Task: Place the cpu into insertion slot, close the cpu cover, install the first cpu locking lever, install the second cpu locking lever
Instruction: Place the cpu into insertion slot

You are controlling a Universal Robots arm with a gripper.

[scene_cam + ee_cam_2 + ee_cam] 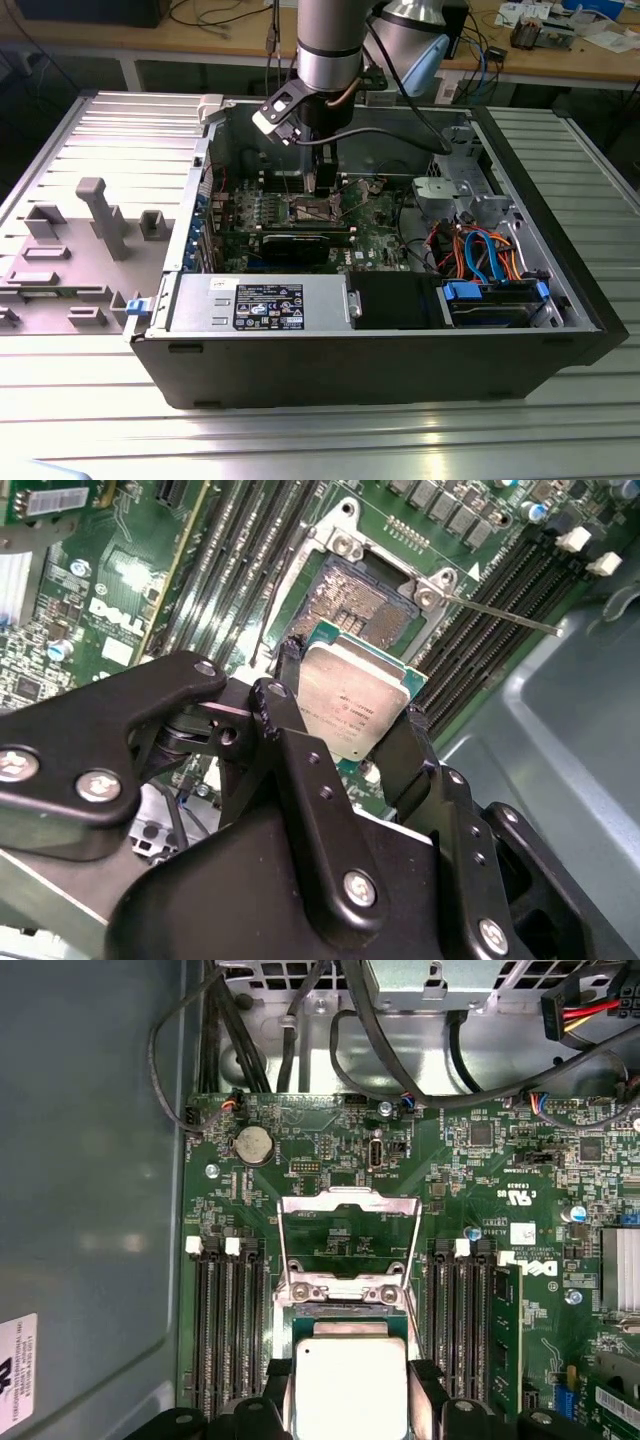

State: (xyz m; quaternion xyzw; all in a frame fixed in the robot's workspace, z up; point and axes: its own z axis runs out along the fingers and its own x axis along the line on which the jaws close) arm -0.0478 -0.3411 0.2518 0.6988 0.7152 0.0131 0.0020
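Observation:
My gripper (352, 708) is shut on the cpu (350, 695), a flat square chip with a dull silver top, one black finger (289, 662) on each of two opposite edges. The chip hangs tilted, close over the near edge of the insertion slot (362, 592), whose dark centre lies bare inside its silver rim. In the first wrist view the cpu (350, 1390) covers most of the slot, and the cpu cover (348, 1203) stands swung open beyond it. A thin locking lever (500, 611) sticks out beside the socket. In the exterior view the gripper (322, 188) reaches down into the open computer case (400, 370).
Long black memory slots (225, 1320) flank the socket on both sides. A black graphics card (300, 243), a power supply (260, 305) and coloured cables (480, 250) crowd the case. A grey fixture (100, 215) stands at the exterior view's left.

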